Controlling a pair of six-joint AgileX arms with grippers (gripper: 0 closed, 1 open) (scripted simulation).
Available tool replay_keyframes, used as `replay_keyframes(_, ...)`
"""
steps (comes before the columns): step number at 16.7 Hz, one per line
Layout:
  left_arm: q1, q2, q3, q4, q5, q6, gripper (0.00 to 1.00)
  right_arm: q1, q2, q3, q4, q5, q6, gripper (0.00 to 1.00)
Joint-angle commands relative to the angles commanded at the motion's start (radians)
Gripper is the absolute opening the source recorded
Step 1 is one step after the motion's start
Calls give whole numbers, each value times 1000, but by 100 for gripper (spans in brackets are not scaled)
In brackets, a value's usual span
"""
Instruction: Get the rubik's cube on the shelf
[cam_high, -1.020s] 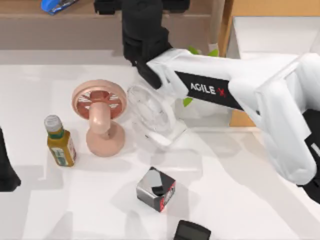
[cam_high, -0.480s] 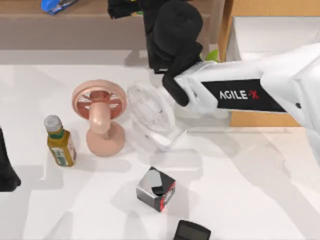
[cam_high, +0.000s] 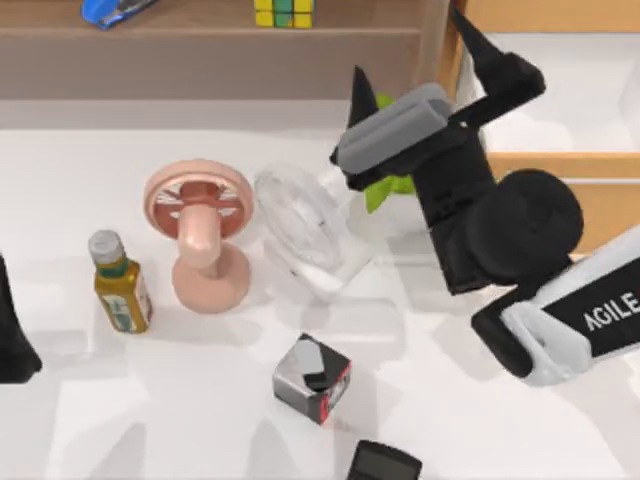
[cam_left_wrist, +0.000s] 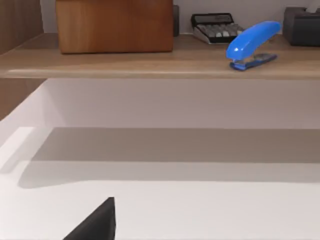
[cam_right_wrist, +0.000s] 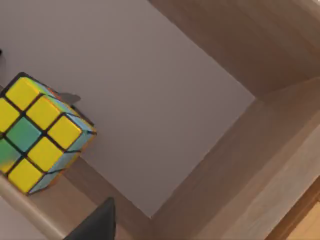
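The rubik's cube (cam_high: 283, 12), yellow and green squares in a dark grid, rests on the brown shelf (cam_high: 200, 48) at the back. It stands free, with nothing touching it. My right gripper (cam_high: 415, 65) is open and empty, back from the shelf and to the cube's right, its fingertips (cam_high: 361, 88) pointing toward the back. In the right wrist view the cube (cam_right_wrist: 37, 132) sits on the shelf ledge (cam_right_wrist: 55, 212) at the left. My left arm (cam_high: 10, 340) stays parked at the table's left edge.
A pink fan (cam_high: 200, 230), a white fan (cam_high: 305, 230) and a bottle (cam_high: 118, 285) stand mid-table. A grey-black-red box (cam_high: 312, 378) lies near the front. An open drawer cabinet (cam_high: 560, 100) is at back right. A blue stapler (cam_left_wrist: 252, 42) lies on the shelf.
My right arm has drawn back from the shelf toward the right and front. The cube it covered now sits uncovered on the shelf, let go.
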Motion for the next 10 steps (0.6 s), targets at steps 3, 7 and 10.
replay_keyframes(3,0,0,0,0,0,0,100,-37,-57,-271,119,-42,-205,100)
replay_keyframes(7,0,0,0,0,0,0,100,-141,-79,-506,182,-60,-444,100)
replay_keyframes(10,0,0,0,0,0,0,100,-254,-73,-582,181,-45,-575,100)
